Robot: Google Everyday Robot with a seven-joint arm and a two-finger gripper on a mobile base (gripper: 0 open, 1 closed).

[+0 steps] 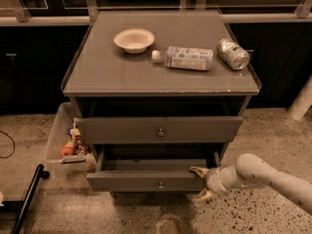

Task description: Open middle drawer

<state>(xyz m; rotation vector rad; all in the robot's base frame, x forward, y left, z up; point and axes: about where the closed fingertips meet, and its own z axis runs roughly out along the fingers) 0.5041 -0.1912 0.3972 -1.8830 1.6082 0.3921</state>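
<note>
The middle drawer (146, 180) is the lower grey drawer in view. It is pulled out, with a small round knob at its centre and a plain grey inside showing. My gripper (201, 183) is at the right end of its front. The fingers are spread apart, one fingertip (195, 170) over the front's top edge and the other below its bottom edge. My pale arm (273, 177) comes in from the lower right. Above it, the wider, taller-fronted drawer (122, 129) sits slightly out under the cabinet top.
On the cabinet top (97, 72) are a white bowl (134, 39), a lying plastic bottle (185, 57) and a lying can (233, 53). A pale bin (57, 135) with small items stands at the left. A black pole (27, 199) lies at lower left and a white post (302, 101) at right.
</note>
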